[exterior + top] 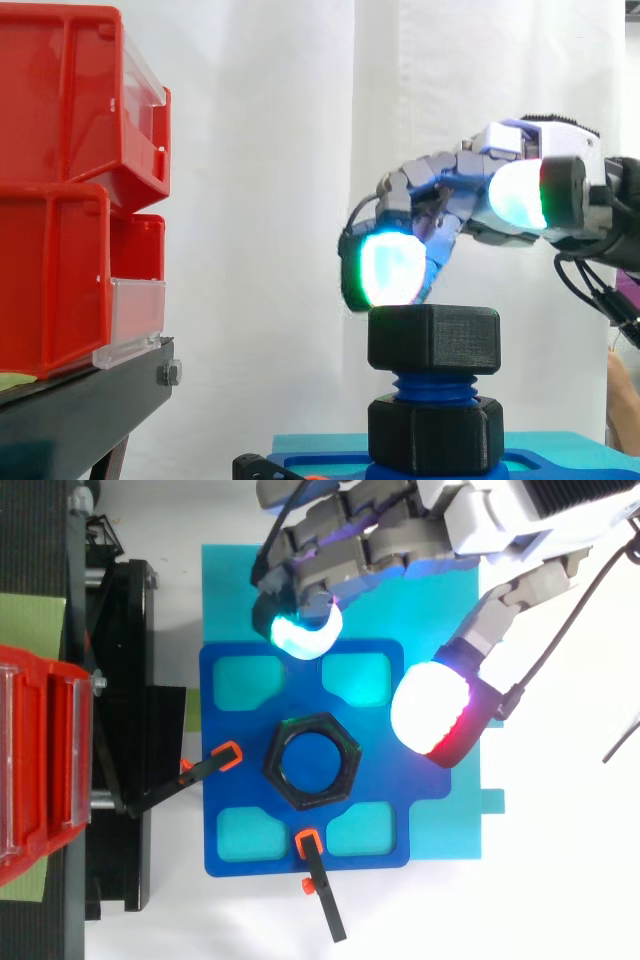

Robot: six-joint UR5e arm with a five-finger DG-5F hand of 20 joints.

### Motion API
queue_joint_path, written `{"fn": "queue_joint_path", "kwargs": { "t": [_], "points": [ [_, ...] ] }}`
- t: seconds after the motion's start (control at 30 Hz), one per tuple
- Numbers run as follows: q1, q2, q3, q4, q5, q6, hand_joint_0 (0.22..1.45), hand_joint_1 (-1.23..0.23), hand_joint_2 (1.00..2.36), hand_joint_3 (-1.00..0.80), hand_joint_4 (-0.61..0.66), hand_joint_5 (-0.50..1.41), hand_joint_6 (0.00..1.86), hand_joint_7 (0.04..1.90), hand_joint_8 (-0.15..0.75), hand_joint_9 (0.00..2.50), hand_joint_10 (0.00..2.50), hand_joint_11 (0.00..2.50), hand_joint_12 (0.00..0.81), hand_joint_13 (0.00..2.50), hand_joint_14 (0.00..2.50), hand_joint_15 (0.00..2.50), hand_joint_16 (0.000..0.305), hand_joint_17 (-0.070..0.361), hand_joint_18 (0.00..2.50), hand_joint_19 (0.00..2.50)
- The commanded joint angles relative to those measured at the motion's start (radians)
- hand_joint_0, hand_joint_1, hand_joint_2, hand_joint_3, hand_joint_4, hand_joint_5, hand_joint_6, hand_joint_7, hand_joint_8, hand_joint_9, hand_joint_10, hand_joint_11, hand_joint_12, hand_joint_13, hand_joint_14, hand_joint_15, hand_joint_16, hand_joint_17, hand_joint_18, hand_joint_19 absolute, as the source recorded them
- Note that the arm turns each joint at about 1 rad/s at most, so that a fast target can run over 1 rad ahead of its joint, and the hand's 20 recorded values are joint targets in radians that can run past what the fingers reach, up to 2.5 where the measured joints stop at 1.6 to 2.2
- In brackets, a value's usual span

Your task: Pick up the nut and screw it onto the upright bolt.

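Containers: two red bins, stacked, upper (pixel 62 95) on lower (pixel 50 280), both on the black stand (pixel 85 400). Each has a clear front panel. Contents cannot be told from either view.

Fixture: one blue plate (pixel 385 780) lies on a teal board (pixel 230 590). The plate has four teal windows, one towards each corner. Two black clamps with orange tips sit on the plate, one (pixel 205 768) at its left edge and one (pixel 320 880) at its lower edge, both pointing in at the centre.

Task parts: one blue bolt (pixel 433 386) stands upright at the plate's centre. Two black hex pieces are on it. The lower hex piece (pixel 433 433) sits at the base. The nut (pixel 433 338) sits level on the top of the bolt, with a band of bare blue thread between the two. From above, the nut is a black hexagonal ring between the four windows.

Hand (pixel 385 540): enters from the right in the side view, from the top right in the top view. The fingers are loosely bent and spread wide from the thumb, and nothing is held. One cyan-glowing fingertip (pixel 305 632) is over the plate's upper edge, apart from the nut. The side view puts it about level with the nut's top face. The thumb pad (pixel 432 710), white and red, is to the nut's right, also apart.
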Motion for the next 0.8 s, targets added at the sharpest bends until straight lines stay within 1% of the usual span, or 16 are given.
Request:
{"fn": "queue_joint_path", "kwargs": {
  "t": [0.0,0.03,0.17,0.23,0.33,0.37,0.43,0.47,0.5,0.53,0.6,0.67,0.77],
  "points": [
    [0.004,-0.001,0.010,0.007,-0.006,-0.001,0.53,-0.19,1.00,-0.50,0.21,-0.08,0.50,0.82,0.211,1.01,0.00,0.00,0.188,0.72,0.00,0.00,0.020,0.044,0.46,0.06],
    [0.005,-0.001,0.010,0.009,-0.006,-0.001,0.53,-0.18,1.00,-0.50,0.20,-0.09,0.50,0.77,0.206,0.97,0.00,0.00,0.187,0.71,0.00,0.00,0.021,0.046,0.45,0.06],
    [0.018,-0.001,0.010,0.020,-0.001,-0.003,0.52,-0.17,1.00,-0.50,0.20,-0.09,0.50,0.73,0.198,0.93,0.00,0.00,0.193,0.67,0.00,0.00,0.022,0.050,0.42,0.06],
    [0.030,-0.001,0.010,0.029,0.004,-0.003,0.52,-0.16,1.00,-0.50,0.20,-0.10,0.50,0.73,0.195,0.92,0.00,0.00,0.195,0.66,0.00,0.00,0.023,0.051,0.42,0.06],
    [0.041,-0.001,0.009,0.034,0.011,-0.003,0.52,-0.16,1.00,-0.50,0.19,-0.10,0.50,0.72,0.195,0.90,0.00,0.00,0.198,0.65,0.00,0.00,0.024,0.053,0.40,0.06],
    [0.054,-0.003,0.000,0.037,0.024,-0.003,0.52,-0.16,1.00,-0.50,0.19,-0.10,0.50,0.72,0.194,0.89,0.00,0.00,0.198,0.65,0.00,0.00,0.024,0.053,0.40,0.07],
    [0.064,-0.003,-0.005,0.044,0.039,-0.003,0.52,-0.16,1.00,-0.50,0.20,-0.10,0.50,0.72,0.194,0.89,0.00,0.00,0.198,0.64,0.00,0.00,0.024,0.053,0.40,0.07],
    [0.074,-0.003,-0.016,0.054,0.054,-0.003,0.52,-0.16,1.00,-0.50,0.20,-0.10,0.50,0.72,0.191,0.89,0.00,0.00,0.199,0.64,0.00,0.00,0.024,0.053,0.40,0.06],
    [0.074,-0.003,-0.016,0.054,0.054,-0.003,0.52,-0.16,1.00,-0.50,0.19,-0.10,0.50,0.72,0.195,0.88,0.00,0.00,0.199,0.64,0.00,0.00,0.024,0.053,0.40,0.07],
    [0.082,-0.003,-0.025,0.063,0.065,0.000,0.52,-0.15,1.00,-0.50,0.19,-0.10,0.50,0.72,0.197,0.88,0.00,0.00,0.200,0.64,0.00,0.00,0.024,0.053,0.40,0.06],
    [0.091,-0.003,-0.039,0.073,0.073,0.000,0.52,-0.15,1.00,-0.50,0.19,-0.10,0.50,0.72,0.195,0.88,0.00,0.00,0.201,0.64,0.00,0.00,0.024,0.053,0.40,0.06],
    [0.099,-0.003,-0.043,0.081,0.077,0.000,0.52,-0.15,1.00,-0.50,0.19,-0.10,0.50,0.72,0.197,0.88,0.00,0.00,0.203,0.64,0.00,0.00,0.024,0.054,0.39,0.07],
    [0.104,-0.003,-0.043,0.086,0.077,-0.001,0.52,-0.15,1.00,-0.50,0.19,-0.09,0.50,0.73,0.199,0.87,0.00,0.00,0.205,0.64,0.00,0.00,0.024,0.054,0.39,0.06]
  ]
}}
